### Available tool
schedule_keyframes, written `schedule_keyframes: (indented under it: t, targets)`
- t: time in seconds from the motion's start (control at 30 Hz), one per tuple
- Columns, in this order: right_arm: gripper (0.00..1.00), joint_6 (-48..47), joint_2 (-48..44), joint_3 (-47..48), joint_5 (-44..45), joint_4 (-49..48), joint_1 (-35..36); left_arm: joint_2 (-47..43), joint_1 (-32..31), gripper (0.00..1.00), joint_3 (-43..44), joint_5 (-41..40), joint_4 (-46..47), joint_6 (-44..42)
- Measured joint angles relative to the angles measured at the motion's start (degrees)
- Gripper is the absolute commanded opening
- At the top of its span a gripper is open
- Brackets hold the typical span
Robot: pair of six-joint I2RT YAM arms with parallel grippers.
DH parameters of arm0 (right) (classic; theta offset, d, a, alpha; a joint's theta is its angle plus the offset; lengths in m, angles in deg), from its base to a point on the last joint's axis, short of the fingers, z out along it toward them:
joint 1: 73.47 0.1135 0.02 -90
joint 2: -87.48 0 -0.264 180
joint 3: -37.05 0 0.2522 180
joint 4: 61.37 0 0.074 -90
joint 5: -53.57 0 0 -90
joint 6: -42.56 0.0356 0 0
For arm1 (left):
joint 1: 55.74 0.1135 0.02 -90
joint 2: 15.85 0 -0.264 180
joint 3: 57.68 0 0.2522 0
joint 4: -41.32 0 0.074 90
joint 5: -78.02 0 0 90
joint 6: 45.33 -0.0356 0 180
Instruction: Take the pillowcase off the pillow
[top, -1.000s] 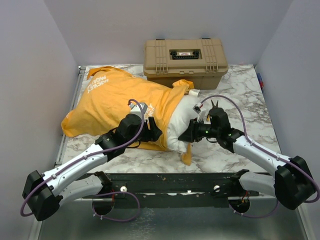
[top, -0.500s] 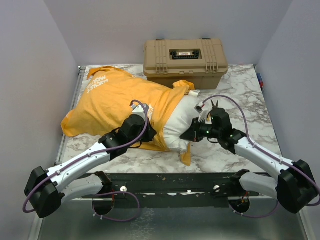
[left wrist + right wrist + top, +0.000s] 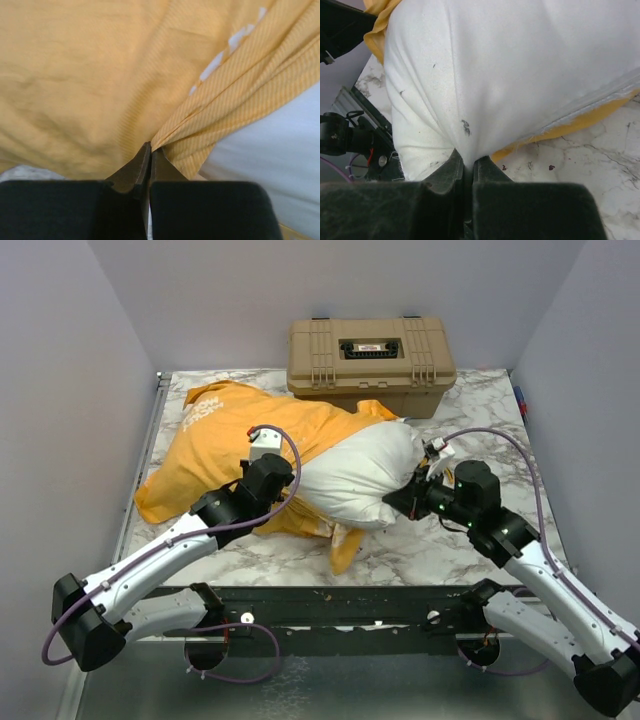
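The left gripper (image 3: 148,151) is pinched fully shut on a gathered fold of the thin orange-yellow fabric pillowcase (image 3: 75,75), close to its open edge. The right gripper (image 3: 468,159) is likewise clamped tight, with a tuck of the plump white soft pillow (image 3: 510,65) held between its jaws. Roughly half the pillow is exposed on the right side; its left part is sheathed in the cover, and both are spread on the white marbled table (image 3: 480,410). The pulling-apart step is judged to be in hand; release is called for next, with both grips loosened. Behind, the tan rectangular plastic toolbox (image 3: 370,355) is closed, so its contents cannot be told.
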Motion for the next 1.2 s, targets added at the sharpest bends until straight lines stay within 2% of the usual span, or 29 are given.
schedule_keyframes:
  t: [0.07, 0.17, 0.47, 0.63, 0.77, 0.87, 0.97, 1.03, 1.1, 1.2]
  targets:
    - [0.0, -0.2, -2.5, 1.0, 1.9, 2.7, 0.2, 1.0, 0.1, 0.0, 0.3, -4.9, -1.4, -1.4]
    - [0.0, -0.5, -5.6, 3.4, 3.8, 6.2, 0.4, 3.0, 1.7, 0.0, 0.5, -7.9, -2.1, -2.6]
    - [0.0, -1.6, -10.9, 9.4, 5.4, 13.9, 0.7, 8.4, 8.4, 0.0, 1.7, -10.7, 0.3, -3.5]
    - [0.01, -2.4, -11.3, 7.7, 0.1, 13.6, 0.7, 7.0, 11.8, 0.0, 1.7, -9.8, 1.0, -3.9]
    - [0.02, -2.6, -9.2, 2.7, -8.5, 11.1, 0.5, 3.6, 13.5, 0.15, 0.7, -7.6, 0.9, -5.6]
    - [0.19, -2.6, -5.4, -0.4, -13.9, 10.0, 0.3, 0.4, 14.5, 0.29, -0.9, -5.6, 0.5, -7.1]
    - [0.43, -2.7, -3.4, -2.1, -15.6, 10.8, 0.2, -1.9, 15.0, 0.42, -1.4, -3.0, 0.0, -8.3]
    - [0.54, -2.9, -3.4, -2.1, -15.9, 11.6, 0.2, -3.8, 15.1, 0.49, -1.4, -0.7, 0.1, -8.9]
    - [0.64, -3.3, -3.5, -1.5, -15.6, 12.4, 0.2, -6.0, 15.4, 0.55, -1.4, 2.2, 0.1, -9.6]
    - [0.7, -4.5, -3.0, 1.4, -14.3, 14.9, 0.2, -9.0, 15.5, 0.61, -1.2, 6.6, 0.7, -10.4]
